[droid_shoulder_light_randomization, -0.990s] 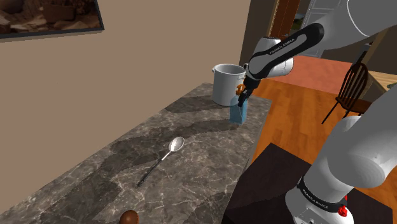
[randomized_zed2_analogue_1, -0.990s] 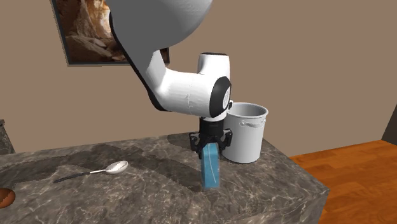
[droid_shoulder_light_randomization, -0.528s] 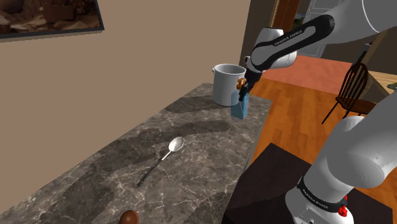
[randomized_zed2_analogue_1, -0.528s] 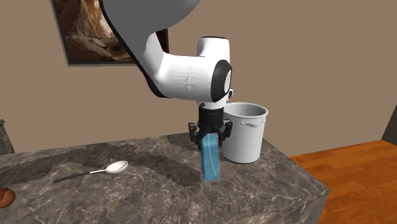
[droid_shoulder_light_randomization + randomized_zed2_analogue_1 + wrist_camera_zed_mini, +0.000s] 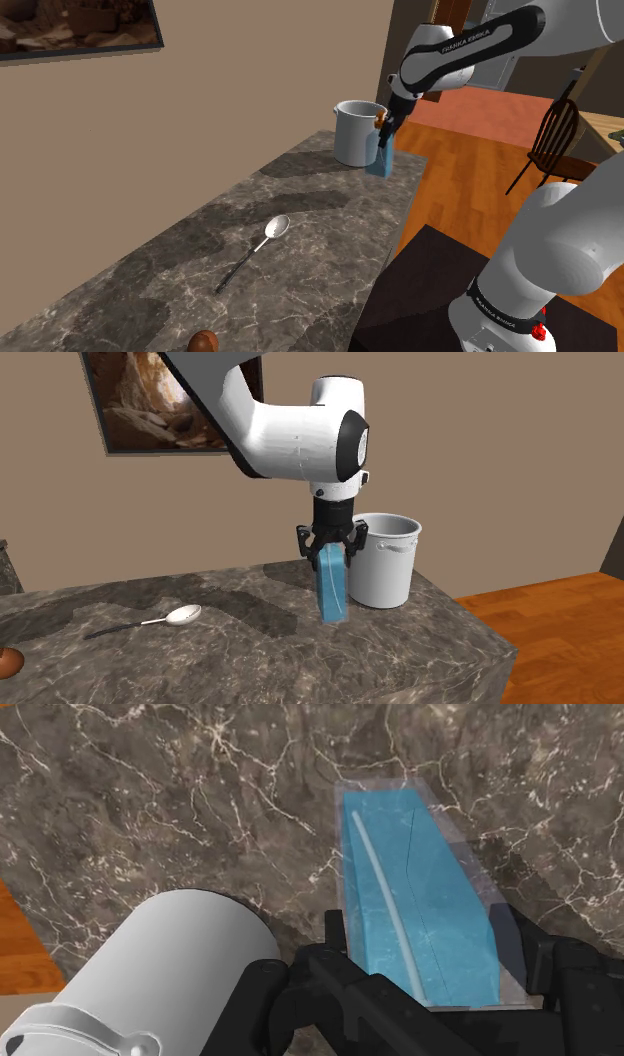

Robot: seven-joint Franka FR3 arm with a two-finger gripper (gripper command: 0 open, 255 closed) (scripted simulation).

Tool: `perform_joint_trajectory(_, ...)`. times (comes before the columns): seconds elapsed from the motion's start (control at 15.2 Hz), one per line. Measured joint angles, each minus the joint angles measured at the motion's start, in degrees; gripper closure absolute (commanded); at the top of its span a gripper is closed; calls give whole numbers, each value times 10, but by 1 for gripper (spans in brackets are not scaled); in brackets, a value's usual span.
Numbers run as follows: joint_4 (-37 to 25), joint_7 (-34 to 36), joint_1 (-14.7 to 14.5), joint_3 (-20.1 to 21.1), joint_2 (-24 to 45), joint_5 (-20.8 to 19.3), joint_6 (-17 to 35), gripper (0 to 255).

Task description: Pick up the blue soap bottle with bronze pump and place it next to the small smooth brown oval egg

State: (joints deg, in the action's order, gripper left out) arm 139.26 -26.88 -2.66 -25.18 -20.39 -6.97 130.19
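The blue soap bottle (image 5: 380,158) (image 5: 332,590) hangs clear of the dark marble counter (image 5: 200,260), beside the grey pot. My black gripper (image 5: 383,126) (image 5: 330,545) is shut on its top; a bit of the bronze pump (image 5: 379,119) peeks out by the fingers. In the wrist view the bottle (image 5: 420,899) runs out from between my fingers (image 5: 335,939), with the counter (image 5: 150,794) below it. The brown egg (image 5: 203,342) (image 5: 6,663) lies at the counter's near end in the shoulder view, far from the bottle.
A grey pot (image 5: 356,130) (image 5: 386,559) (image 5: 150,974) stands right next to the lifted bottle. A metal spoon (image 5: 256,250) (image 5: 150,620) lies mid-counter between bottle and egg. A wooden chair (image 5: 550,135) stands on the orange floor beyond the counter's edge.
My gripper has risen with the bottle in it, lifting the bottle off the counter and a little toward the pot. Spoon, pot and egg have stayed put.
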Motion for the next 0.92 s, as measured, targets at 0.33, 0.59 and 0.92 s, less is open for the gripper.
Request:
perform_joint_trajectory(0.33,-27,5,1,8,-17,-3,-43,255)
perform_joint_trajectory(0.59,-50,9,1,14,-26,-3,-75,255)
perform_joint_trajectory(0.92,-82,11,0,19,-33,-2,-114,255)
